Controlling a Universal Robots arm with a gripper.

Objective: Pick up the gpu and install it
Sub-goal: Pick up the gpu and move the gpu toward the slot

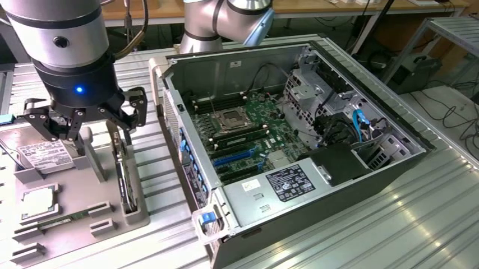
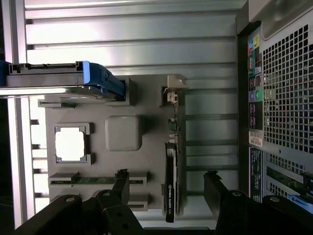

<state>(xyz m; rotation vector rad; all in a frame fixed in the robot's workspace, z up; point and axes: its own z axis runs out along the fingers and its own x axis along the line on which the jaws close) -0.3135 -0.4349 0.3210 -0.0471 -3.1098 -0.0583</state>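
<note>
Aluminium worktop (image 1: 389, 224), ribbed and shiny, carries everything I see from here. On the exterior view's left sits a matte grey moulded tray (image 1: 71, 185) with pockets and slots. The gpu (image 1: 125, 174) stands on its long edge in a narrow slot along the tray's side nearest the computer case (image 1: 389, 112): a thin card, edge-on to me, with a black cooler along one stretch and a silver bracket at the far end. The claw (image 1: 93, 126) hangs above that card, black linkage fingers spread wide and holding nothing. In the wrist view the two dark fingertips (image 2: 120, 183) stand either side of the card's cooler end, with a gap on each side, apart from it as far as I can judge. Other tray pockets hold a square silver processor (image 2: 70, 145), a narrow green memory stick (image 2: 93, 181) standing on its long edge, and a boxy drive (image 2: 63, 81) with a blue end piece. A rounded grey block (image 2: 123, 132) rises between processor and gpu. The case lies open on its side, grey sheet metal, green motherboard (image 1: 254, 123) exposed, blue slots near its lower edge, perforated mesh on the back panel.
</note>
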